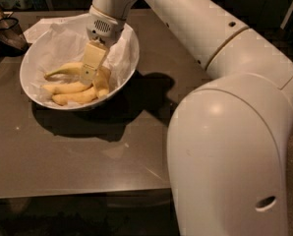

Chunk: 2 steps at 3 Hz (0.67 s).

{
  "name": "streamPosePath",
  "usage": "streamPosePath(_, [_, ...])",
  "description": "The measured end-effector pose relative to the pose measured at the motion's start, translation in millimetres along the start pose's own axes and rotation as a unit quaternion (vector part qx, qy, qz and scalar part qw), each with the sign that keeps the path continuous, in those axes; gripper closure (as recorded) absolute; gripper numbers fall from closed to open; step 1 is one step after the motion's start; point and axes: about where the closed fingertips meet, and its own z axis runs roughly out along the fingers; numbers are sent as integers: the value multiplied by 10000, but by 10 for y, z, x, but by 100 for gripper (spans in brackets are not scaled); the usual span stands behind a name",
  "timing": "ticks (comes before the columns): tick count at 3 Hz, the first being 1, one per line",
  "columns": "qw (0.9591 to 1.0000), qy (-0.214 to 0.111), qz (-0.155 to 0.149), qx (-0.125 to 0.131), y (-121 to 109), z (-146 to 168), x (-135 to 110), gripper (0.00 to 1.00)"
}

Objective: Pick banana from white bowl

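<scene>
The white bowl (33, 58), lined with crumpled white paper, stands at the table's far left. Three bananas lie in it. The banana (63, 70), the longest and most curved with a dark stem tip at its left end, lies above two shorter pale ones (70, 93). My gripper (98, 75) reaches down into the bowl from above. Its two cream fingers (93, 60) stand on either side of the banana's right end and are still open. The banana still rests in the bowl. Its right end is hidden behind the fingers.
The bowl sits on a brown table (87, 156). A dark mesh holder (6, 31) stands at the far left edge beside the bowl. My large white arm (225, 132) fills the right half of the view and hides the table's right side.
</scene>
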Motion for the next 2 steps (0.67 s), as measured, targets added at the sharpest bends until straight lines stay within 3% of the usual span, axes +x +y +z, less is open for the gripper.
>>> streamPosePath(2, [9998,44,149,-118,-57,75,30,25])
